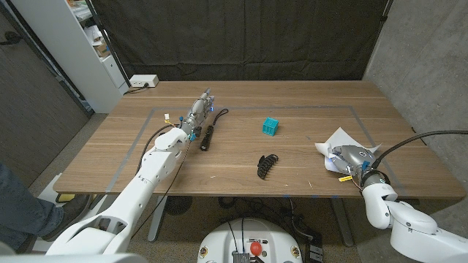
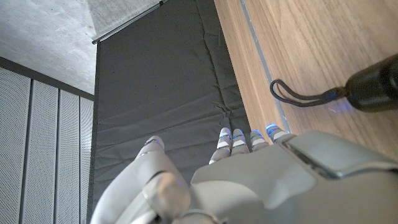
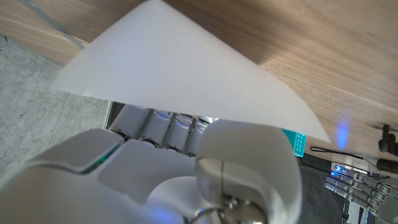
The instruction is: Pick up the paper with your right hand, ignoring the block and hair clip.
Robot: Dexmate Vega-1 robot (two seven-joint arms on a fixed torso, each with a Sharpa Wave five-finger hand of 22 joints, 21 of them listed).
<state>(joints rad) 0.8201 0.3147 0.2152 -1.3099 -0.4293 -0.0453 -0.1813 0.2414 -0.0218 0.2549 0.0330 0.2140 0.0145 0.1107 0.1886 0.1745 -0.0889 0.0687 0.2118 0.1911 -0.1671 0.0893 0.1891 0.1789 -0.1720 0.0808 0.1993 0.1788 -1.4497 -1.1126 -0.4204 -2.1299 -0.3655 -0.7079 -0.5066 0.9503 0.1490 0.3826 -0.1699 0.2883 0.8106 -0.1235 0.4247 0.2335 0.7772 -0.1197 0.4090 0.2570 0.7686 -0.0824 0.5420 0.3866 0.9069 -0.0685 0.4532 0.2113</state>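
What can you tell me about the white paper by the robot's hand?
The paper is a plain white sheet, thin and a bit crumpled, with a pointed corner sticking up. It sits near the right end of the wooden table, far from the teal block and the black hair clip. The robot's right hand is on top of it, and in the right wrist view the sheet lies across the fingers. Whether it has left the table is unclear.
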